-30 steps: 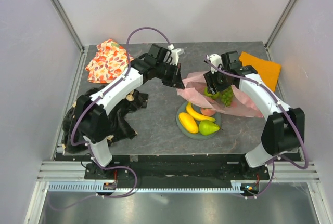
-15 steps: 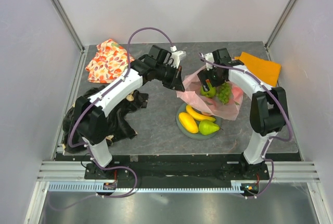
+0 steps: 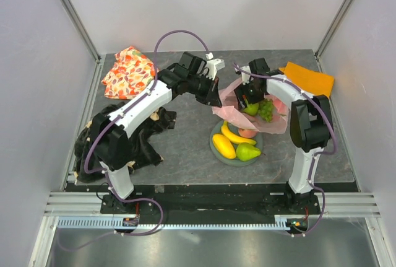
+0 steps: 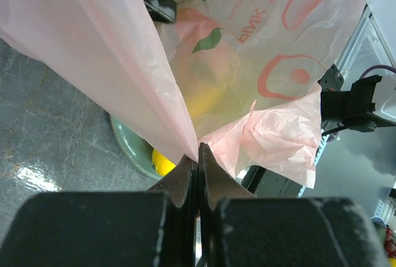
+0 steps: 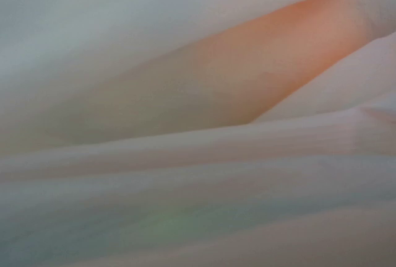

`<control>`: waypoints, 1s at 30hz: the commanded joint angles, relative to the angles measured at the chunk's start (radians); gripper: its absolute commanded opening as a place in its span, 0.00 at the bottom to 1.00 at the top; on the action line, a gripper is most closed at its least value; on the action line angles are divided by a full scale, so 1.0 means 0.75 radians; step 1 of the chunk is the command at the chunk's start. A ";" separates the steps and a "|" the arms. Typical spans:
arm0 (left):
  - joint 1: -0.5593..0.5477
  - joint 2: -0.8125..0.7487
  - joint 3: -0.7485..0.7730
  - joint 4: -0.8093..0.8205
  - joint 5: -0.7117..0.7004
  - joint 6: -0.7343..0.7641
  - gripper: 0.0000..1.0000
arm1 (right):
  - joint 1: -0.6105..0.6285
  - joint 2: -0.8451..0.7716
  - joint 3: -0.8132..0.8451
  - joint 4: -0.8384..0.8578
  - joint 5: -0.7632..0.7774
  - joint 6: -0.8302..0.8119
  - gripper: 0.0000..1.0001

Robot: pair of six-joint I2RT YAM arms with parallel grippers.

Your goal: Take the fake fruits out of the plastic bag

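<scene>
Plate, nearest you, just short of both jaws: banana, mango, pear and peach lie out on it.

Left jaws: pressed together on a fold of the bag, film running taut away from them.
Right jaws: down in the bag mouth, just right of the left ones. Spread.
Left in the bag, just beyond the right jaws: apple, grapes.

Risks, as I judge them:
- The film is thin and the pinch hard. Pull further and it may tear or slip free, and the mouth would then fall shut over the right jaws.
- The right jaws may catch film along with fruit and drag the whole bag across the plate below.
- The glossy apple may squirt out and roll across the desk.

Views:
- Left wrist alone shows the pinch, with the plate rim and a yellow fruit under the film.
- Right wrist gives only blurred pink film, so you are blind there.
- Top alone shows both arms and the fruit count.
</scene>
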 commanded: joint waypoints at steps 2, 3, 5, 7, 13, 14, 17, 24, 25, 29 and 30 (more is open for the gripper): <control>-0.008 0.028 0.107 0.026 -0.032 0.068 0.02 | -0.024 -0.236 0.064 -0.093 -0.044 -0.041 0.52; -0.008 0.036 0.137 0.034 -0.028 0.068 0.01 | -0.030 -0.273 0.064 -0.099 -0.058 -0.049 0.51; -0.004 0.073 0.176 0.042 -0.022 0.064 0.02 | -0.044 -0.383 0.068 -0.117 -0.091 -0.055 0.50; 0.006 0.130 0.246 0.059 -0.016 0.044 0.01 | -0.061 -0.481 0.093 -0.148 -0.177 -0.059 0.50; 0.043 0.281 0.471 0.106 0.023 -0.005 0.02 | -0.061 -0.727 0.109 -0.230 -0.406 -0.108 0.50; 0.051 0.326 0.528 0.120 0.031 -0.014 0.02 | -0.057 -0.758 0.101 -0.238 -0.483 -0.121 0.50; 0.080 0.379 0.630 0.171 0.037 -0.038 0.02 | -0.028 -0.848 0.064 -0.305 -0.600 -0.161 0.49; 0.113 0.476 0.806 0.312 0.172 -0.087 0.02 | 0.062 -0.883 -0.030 -0.483 -0.731 -0.339 0.49; 0.113 0.492 0.831 0.320 0.185 -0.085 0.02 | 0.092 -0.864 -0.026 -0.504 -0.742 -0.392 0.49; 0.113 0.496 0.888 0.355 0.201 -0.085 0.02 | 0.142 -0.748 -0.022 -0.567 -0.811 -0.497 0.49; 0.113 0.490 0.884 0.351 0.193 -0.083 0.02 | 0.146 -0.701 -0.026 -0.551 -0.811 -0.507 0.49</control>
